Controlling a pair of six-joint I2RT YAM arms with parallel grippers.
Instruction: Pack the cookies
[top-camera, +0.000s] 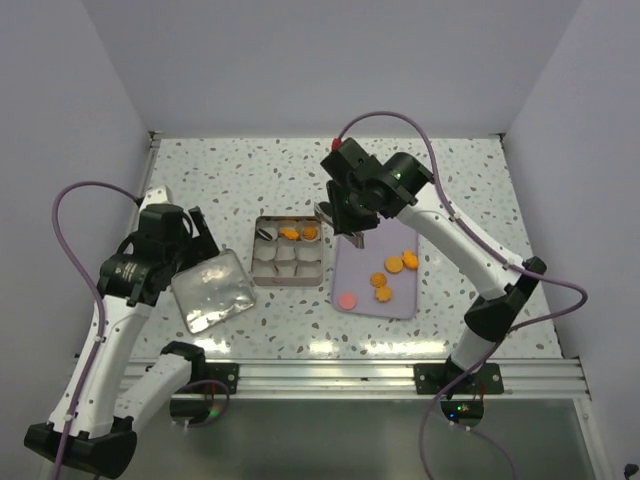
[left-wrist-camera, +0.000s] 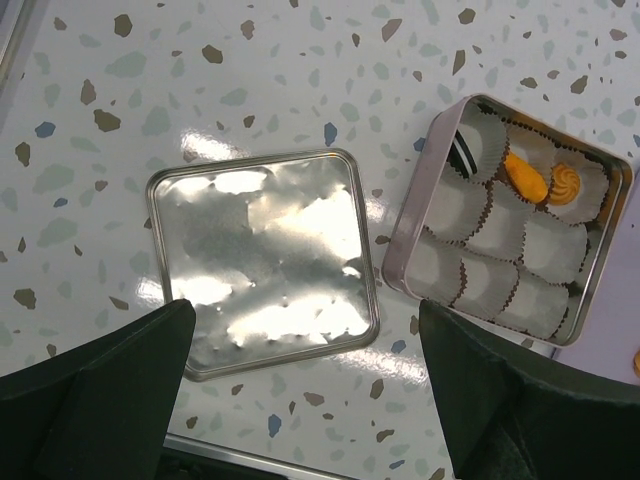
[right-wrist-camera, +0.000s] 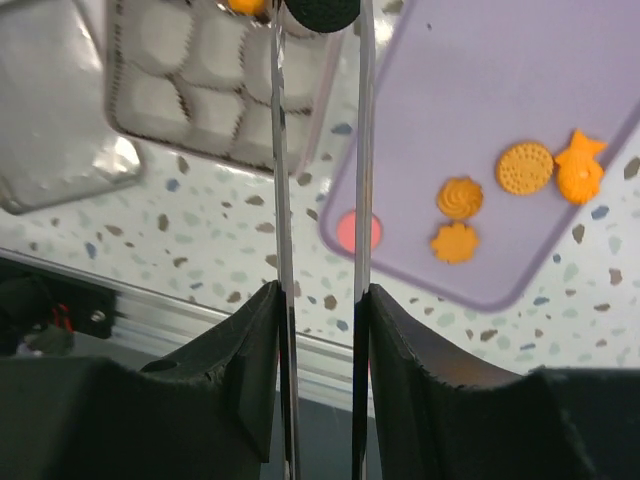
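— While the tin (left-wrist-camera: 400, 250) stood only partly filled, which step was in hand?

— A pick, I judged. The right gripper (top-camera: 352, 232) hung over the far corner of the purple tray (right-wrist-camera: 480, 80), beside the tin. Its fingers were drawn narrow, with a black cookie (right-wrist-camera: 320, 12) pinched between the tips.

— And the rest?

— Four orange cookies (right-wrist-camera: 459, 197) and a pink cookie (right-wrist-camera: 355, 232) lay on the tray. Two orange ones and a dark one sat in the tin's far row.

— The next move?

— Probably carrying the black one across to a vacant paper cup (left-wrist-camera: 500, 230) and letting go low, so it dropped flat.

— The other arm?

— The left gripper (left-wrist-camera: 305, 330) was spread wide above the lid (left-wrist-camera: 260, 250), holding and touching nothing.
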